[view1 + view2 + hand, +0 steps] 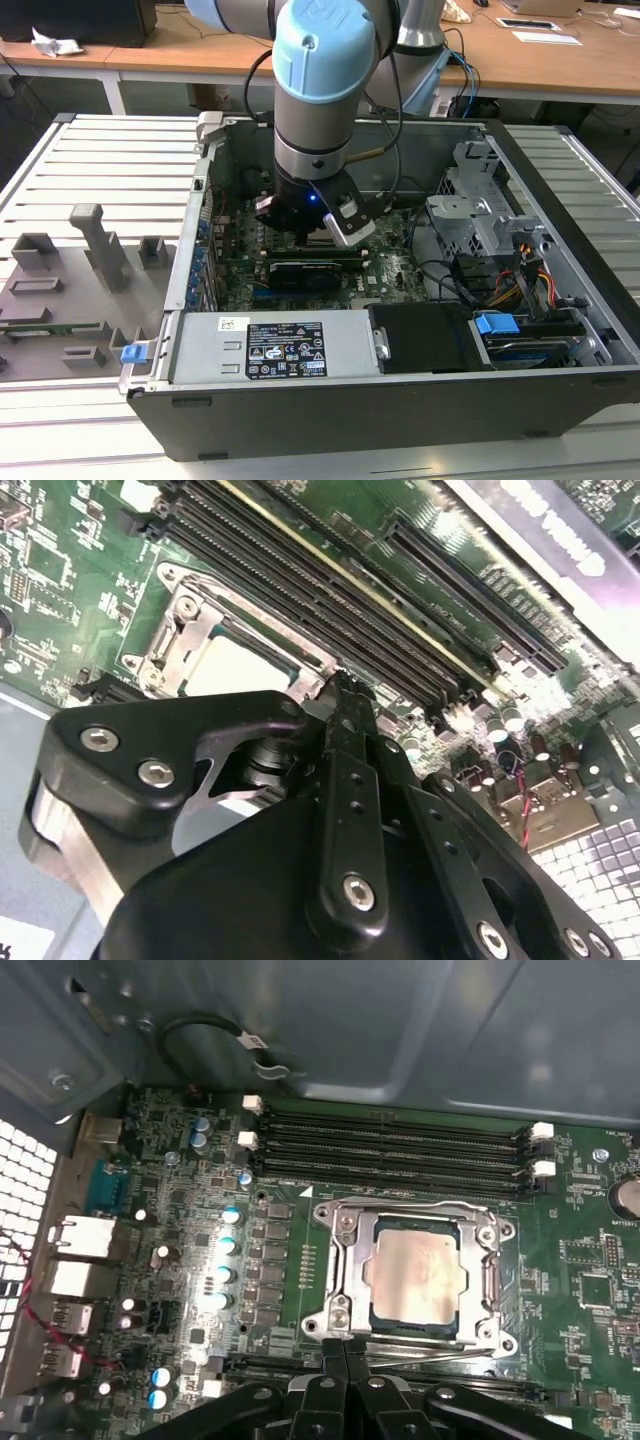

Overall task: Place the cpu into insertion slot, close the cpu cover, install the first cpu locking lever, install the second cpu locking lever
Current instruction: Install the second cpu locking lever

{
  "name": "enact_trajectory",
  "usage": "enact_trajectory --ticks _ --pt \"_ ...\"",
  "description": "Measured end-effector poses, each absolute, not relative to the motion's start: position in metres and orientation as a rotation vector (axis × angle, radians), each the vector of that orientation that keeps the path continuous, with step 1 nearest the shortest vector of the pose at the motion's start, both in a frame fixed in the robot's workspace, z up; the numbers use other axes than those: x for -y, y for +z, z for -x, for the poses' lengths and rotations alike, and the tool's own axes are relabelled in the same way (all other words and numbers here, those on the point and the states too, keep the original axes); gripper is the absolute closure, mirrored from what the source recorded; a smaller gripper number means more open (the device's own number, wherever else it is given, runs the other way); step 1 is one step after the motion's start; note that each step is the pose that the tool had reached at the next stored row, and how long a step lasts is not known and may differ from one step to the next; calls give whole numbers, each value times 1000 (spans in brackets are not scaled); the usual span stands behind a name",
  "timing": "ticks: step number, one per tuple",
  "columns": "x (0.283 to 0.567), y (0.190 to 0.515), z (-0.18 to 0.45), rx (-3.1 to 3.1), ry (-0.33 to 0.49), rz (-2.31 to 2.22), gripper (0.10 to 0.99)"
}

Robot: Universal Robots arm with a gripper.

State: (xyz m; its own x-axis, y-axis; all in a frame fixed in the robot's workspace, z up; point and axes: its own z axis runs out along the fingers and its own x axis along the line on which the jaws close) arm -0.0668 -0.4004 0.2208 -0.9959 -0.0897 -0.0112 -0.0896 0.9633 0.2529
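Steel-grey open computer case (560,200) lies on a slatted metal table (110,160), and the pale blue and silver robot arm (322,80) reaches down into it over the green motherboard (200,1190). On that board, beside the long black memory slots (390,1150), sits the insertion slot (345,1335), a square socket with a dark rim. The thin metal frame of the cpu cover (345,1270) lies flat over it, and through its window shows the cpu (415,1275), a small flat square chip with a silvery-tan metal top, already seated in the socket. In both wrist views the black gripper (343,1352) has its fingertips pressed together with nothing visible between them, so it reads as clenched and empty. Its tips hover right at the edge of the socket frame on a side facing memory slots, near one corner, with the chip just beyond them.
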Motion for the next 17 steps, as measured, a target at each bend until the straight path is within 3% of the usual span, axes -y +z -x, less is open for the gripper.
enact_trajectory --ticks 17 --pt "405 210 72 3102 -491 -142 980"
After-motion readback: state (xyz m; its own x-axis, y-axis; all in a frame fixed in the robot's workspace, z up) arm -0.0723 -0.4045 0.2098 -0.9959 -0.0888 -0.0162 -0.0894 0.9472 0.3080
